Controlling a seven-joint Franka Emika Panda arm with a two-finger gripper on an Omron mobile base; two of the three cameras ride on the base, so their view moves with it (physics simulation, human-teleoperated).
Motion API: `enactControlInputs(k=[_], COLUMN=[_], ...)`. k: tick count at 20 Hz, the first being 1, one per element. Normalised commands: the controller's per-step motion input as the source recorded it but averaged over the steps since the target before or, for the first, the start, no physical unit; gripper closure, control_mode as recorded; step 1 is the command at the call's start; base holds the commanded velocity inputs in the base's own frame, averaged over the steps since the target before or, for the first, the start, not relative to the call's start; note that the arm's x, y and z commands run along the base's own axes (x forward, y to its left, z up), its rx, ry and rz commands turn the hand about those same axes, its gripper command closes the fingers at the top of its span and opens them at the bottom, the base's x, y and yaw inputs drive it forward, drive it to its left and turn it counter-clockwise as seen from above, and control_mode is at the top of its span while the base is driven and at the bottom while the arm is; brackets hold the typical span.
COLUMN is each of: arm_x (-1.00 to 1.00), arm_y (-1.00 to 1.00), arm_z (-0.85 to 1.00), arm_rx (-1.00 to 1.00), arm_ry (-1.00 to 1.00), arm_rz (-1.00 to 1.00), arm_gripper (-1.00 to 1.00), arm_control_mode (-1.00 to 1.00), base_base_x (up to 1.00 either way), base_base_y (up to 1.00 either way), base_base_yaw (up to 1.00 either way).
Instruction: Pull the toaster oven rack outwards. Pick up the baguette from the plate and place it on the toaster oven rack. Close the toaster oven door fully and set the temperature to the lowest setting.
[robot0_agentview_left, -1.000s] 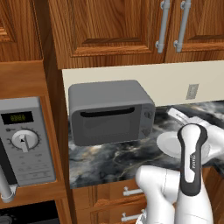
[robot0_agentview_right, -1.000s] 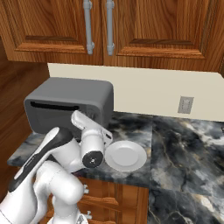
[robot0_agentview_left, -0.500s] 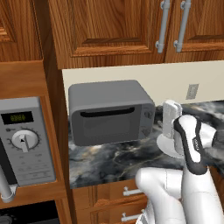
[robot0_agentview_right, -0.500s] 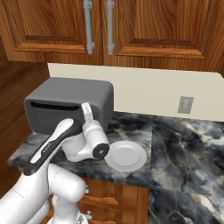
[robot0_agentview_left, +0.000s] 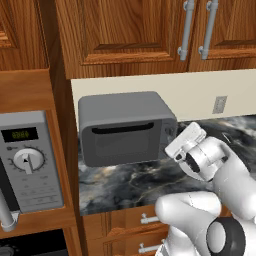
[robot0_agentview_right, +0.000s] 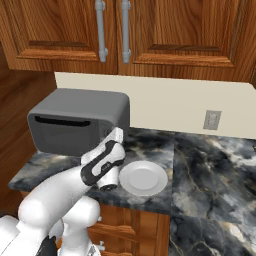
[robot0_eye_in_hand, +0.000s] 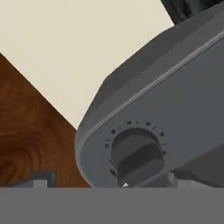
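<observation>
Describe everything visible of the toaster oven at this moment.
The toaster oven is a grey box with rounded corners, standing upright on the marble counter against the cream wall. Its toaster oven door is shut, with a dark window and a long black handle slot along its top edge. The hand view shows a dark ridged knob ringed by tick marks, close ahead of the camera.

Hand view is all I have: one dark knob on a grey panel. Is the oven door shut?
Observer: Yes. In the left base view the toaster oven door sits flush with the front, handle slot along its top edge.
Operator: Anything on the plate?
Observer: No. The plate is bare white, with no baguette on it.
Operator: Where's the plate relative to the oven?
Observer: On the counter, in front of the toaster oven and off its right corner, apart from it.
</observation>
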Motion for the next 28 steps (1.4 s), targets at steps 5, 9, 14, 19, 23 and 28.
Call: enactControlInputs(k=[5,9,14,19,23,28], arm_x=[-0.46,-0.33,-0.06,-0.07,-0.19,-0.11], arm_y=[0.15,0.00,-0.04,-0.20,-0.21,-0.33], arm_z=[-0.56,-0.06,-0.83,-1.00,-0.98,-0.86], arm_rx=[0.44,0.06,0.16,0.27,0.64,0.59], arm_ry=[0.17,0.36,0.50,0.17,0.00,0.00], arm_rz=[-0.10,0.00,0.03,0.16,0.13,0.04], arm_gripper=[-1.00,-1.00,-1.00,-1.00,-1.00,-1.00], arm_control_mode=[-1.00,-1.00,-1.00,-1.00,-1.00,-1.00], base_base_x=[0.00,0.00,0.00,0.00,0.00,0.00], base_base_y=[0.00,0.00,0.00,0.00,0.00,0.00], base_base_yaw=[0.00,0.00,0.00,0.00,0.00,0.00])
